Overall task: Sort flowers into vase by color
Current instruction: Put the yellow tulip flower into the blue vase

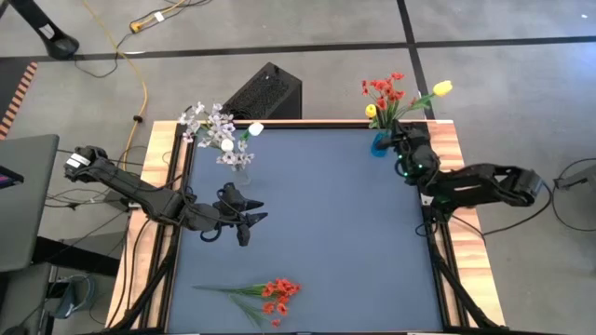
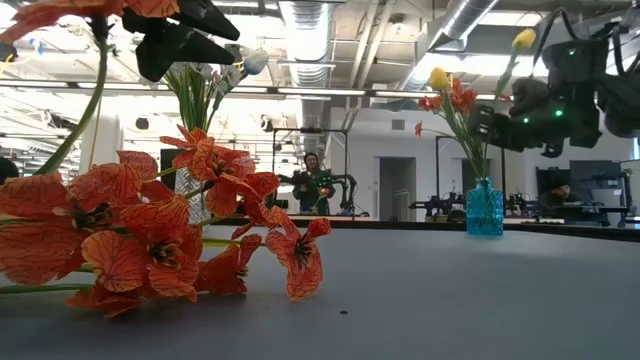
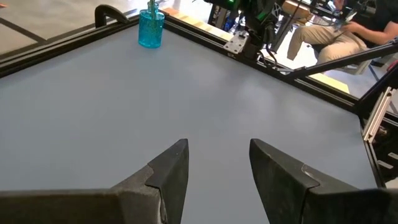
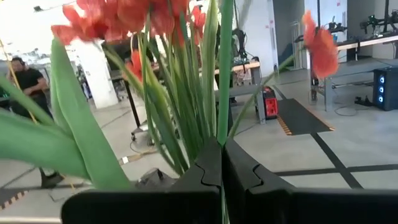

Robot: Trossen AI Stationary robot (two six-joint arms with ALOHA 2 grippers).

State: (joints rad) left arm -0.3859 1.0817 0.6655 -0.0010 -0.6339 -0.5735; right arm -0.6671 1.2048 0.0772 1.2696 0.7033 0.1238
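Two grippers differ: the right gripper is pinched on a green stem at the blue vase already holding red and yellow flowers; the left gripper hovers spread and empty mid-table; white sprigs fill the clear vase; one red bunch lies unsorted at the near edge.

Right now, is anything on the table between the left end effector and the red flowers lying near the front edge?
Nothing visible. The left end effector hovers open over bare blue table, and the red flowers lie flat near the front edge with only empty surface between them. The clear vase sits on the far side, away from that path.
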